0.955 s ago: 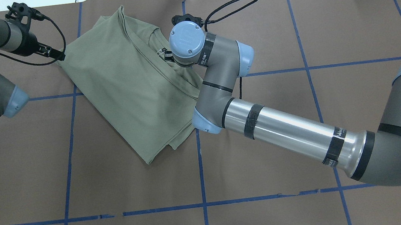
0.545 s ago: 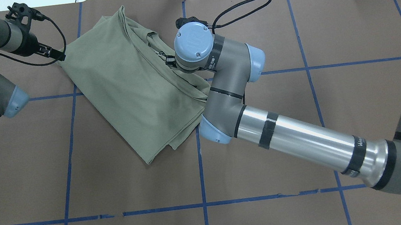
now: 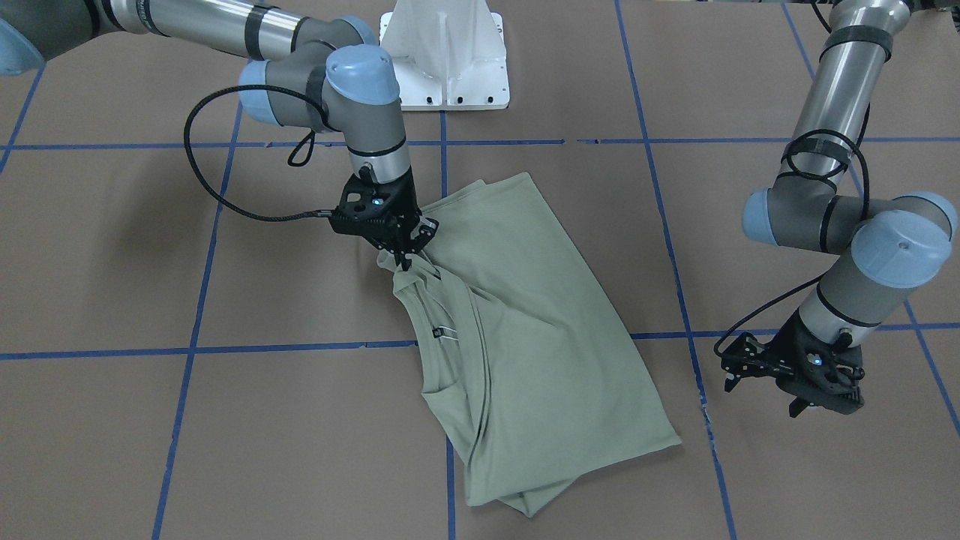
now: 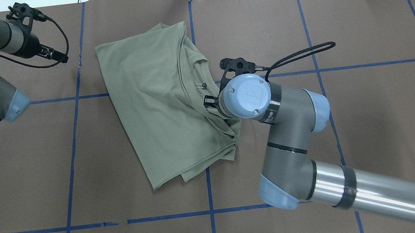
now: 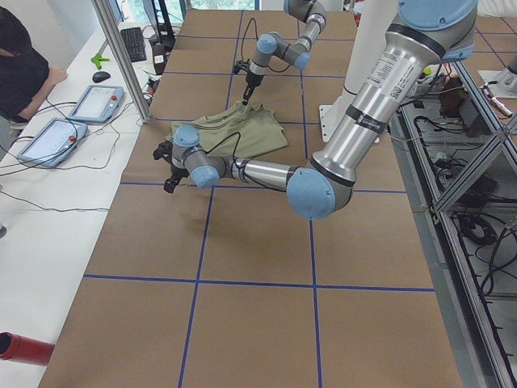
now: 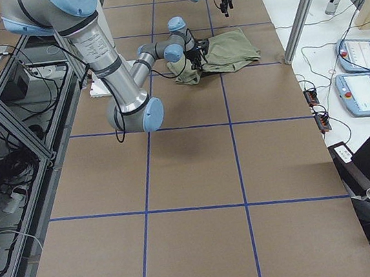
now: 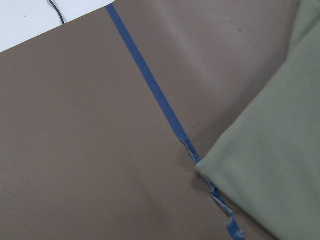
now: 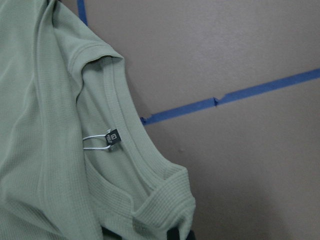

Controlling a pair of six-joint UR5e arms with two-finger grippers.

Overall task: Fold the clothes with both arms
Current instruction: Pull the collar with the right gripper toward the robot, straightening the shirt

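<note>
The sage-green shirt lies folded and rumpled on the brown table, also seen in the front view. Its round neck and black tag face my right gripper. That gripper is shut on a bunch of fabric by the collar, on the shirt's right edge. In the overhead view the right wrist hides it. My left gripper hovers low over bare table, apart from the shirt's far left corner. It is empty and looks open. The left wrist view shows only the shirt's corner.
Blue tape lines divide the brown table cover. The white pedestal base stands at the robot's side. Control tablets and an operator are beyond the far edge, by a metal pole.
My right arm has pulled the collar side of the shirt toward the robot and to the right. The shirt has slid away from the left gripper, which has not moved.
</note>
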